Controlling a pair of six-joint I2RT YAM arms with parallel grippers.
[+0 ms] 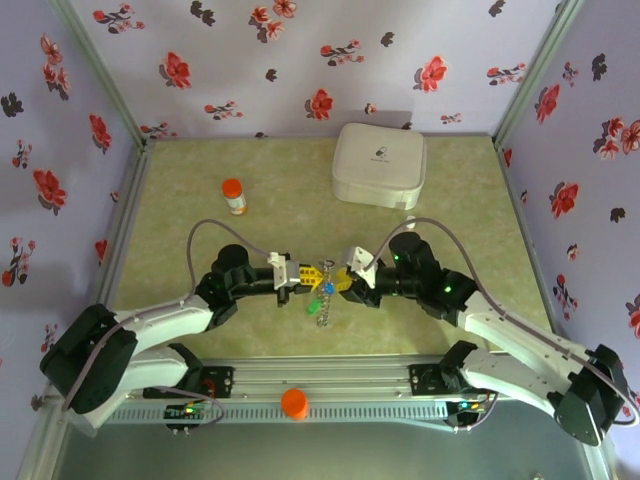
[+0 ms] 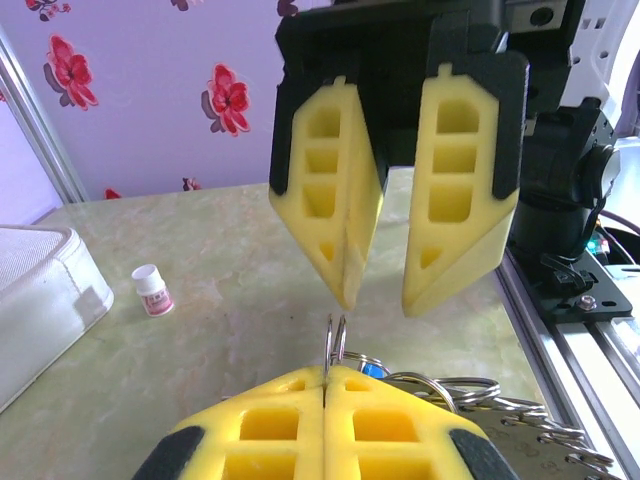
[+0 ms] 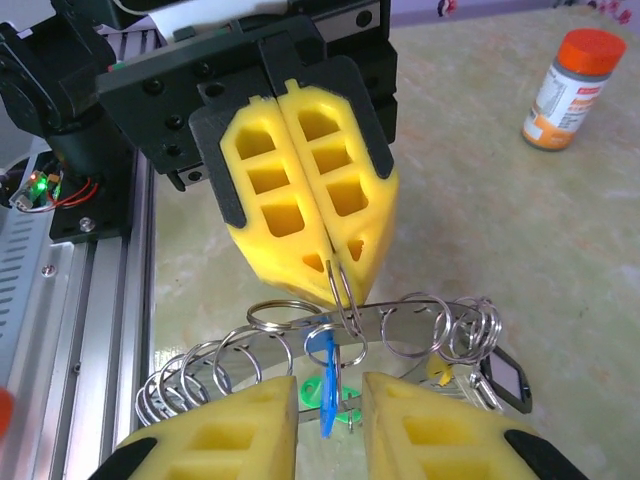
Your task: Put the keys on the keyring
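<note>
The pale green, marbled table (image 1: 200,170) is closed in by walls of lilac paper with red flowers. At its far side, a little to the right, lies a white rounded plastic box (image 1: 380,165). The two arms reach in from the near corners and meet at the middle of the table, their tips facing each other.

The left gripper (image 1: 298,284), with yellow foam fingers in black holders, is fully closed. In the right wrist view its fingertips (image 3: 335,285) pinch one thin upright loop of the keyring (image 3: 300,322), a silver-grey chain of linked metal wire loops. The rest of the chain hangs and spreads just under the grip, to the left and to the right. From above, the keyring (image 1: 323,310) hangs down between the two grippers, towards the near edge.

The right gripper (image 3: 330,405) is partly open. Its two yellow fingers stand apart and nothing is between them. In the left wrist view it (image 2: 385,300) hovers just beyond the pinched loop, not touching it.

A small bottle with an orange cap (image 1: 233,196) stands upright at the far left, well apart from the grippers. A tiny white bottle (image 2: 152,290) stands near the white box.

The keys are small metal pieces with plastic heads, gathered on the chain: a blue one (image 3: 325,385) and a green one (image 3: 312,390) under the gap of the right gripper, a yellow one (image 3: 437,370) and a black one (image 3: 505,378) further right.
</note>
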